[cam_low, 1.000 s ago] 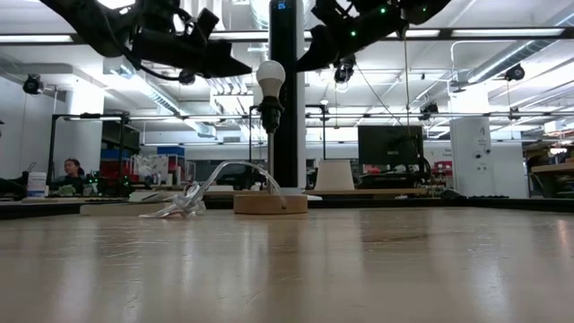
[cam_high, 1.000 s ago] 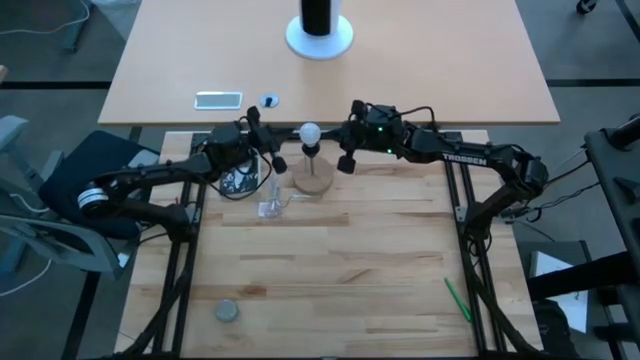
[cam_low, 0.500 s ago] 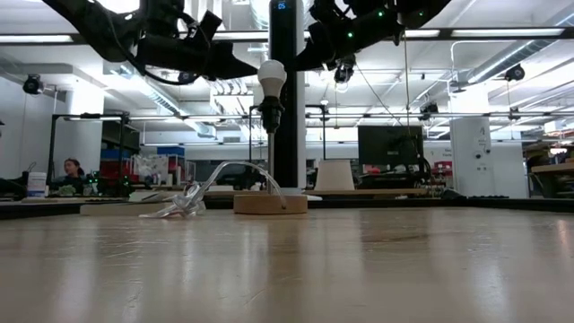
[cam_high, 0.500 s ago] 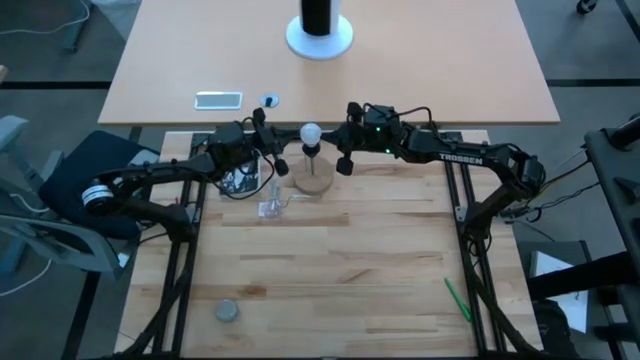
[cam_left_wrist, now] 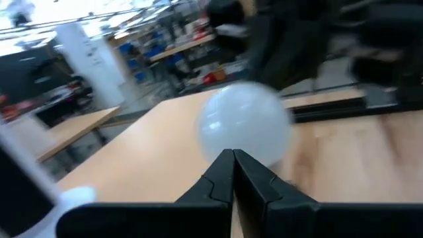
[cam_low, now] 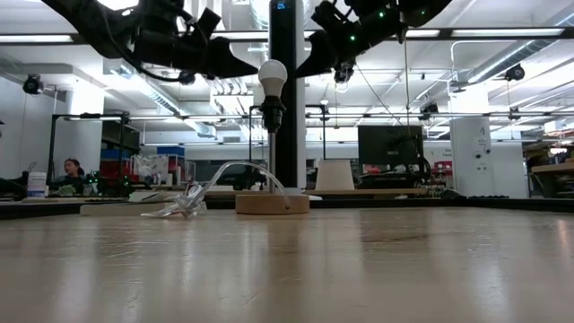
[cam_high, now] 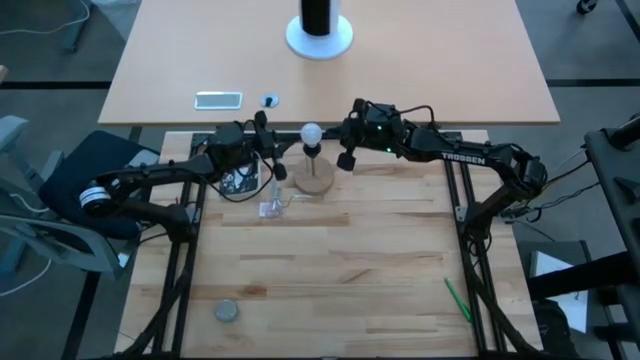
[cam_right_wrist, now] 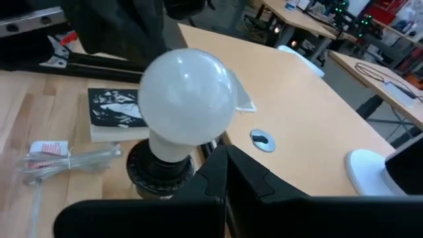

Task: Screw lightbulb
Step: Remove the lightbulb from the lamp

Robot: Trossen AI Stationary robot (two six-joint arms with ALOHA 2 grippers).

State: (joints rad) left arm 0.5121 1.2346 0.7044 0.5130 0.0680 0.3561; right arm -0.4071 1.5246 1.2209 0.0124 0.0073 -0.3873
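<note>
The white frosted lightbulb (cam_high: 311, 132) (cam_low: 272, 74) stands upright, its base in a black socket (cam_right_wrist: 155, 173) on a thin post that rises from a round wooden base (cam_high: 314, 180) at the table's far middle. My left gripper (cam_low: 252, 71) (cam_left_wrist: 232, 156) is shut and hangs level at the globe's left side. My right gripper (cam_low: 300, 71) (cam_right_wrist: 225, 151) is shut and comes slanting slightly down at the globe's right side. Both tips sit at globe height, very close to the glass. My left gripper points its shut fingertips (cam_left_wrist: 225, 165) level at the globe's left side (cam_left_wrist: 244, 125); I cannot tell whether they touch it. My right gripper holds its shut fingertips (cam_right_wrist: 218, 162) beside the globe's lower right (cam_right_wrist: 211, 125); I cannot tell whether there is contact there either.
A clear plastic wrapper (cam_high: 270, 208) (cam_low: 184, 202) lies left of the wooden base, and a black-and-white card (cam_high: 238, 181) lies under my left arm. A grey disc (cam_high: 227, 311) sits near left, a green pen (cam_high: 457, 298) near right. A second table (cam_high: 450, 70) stands beyond.
</note>
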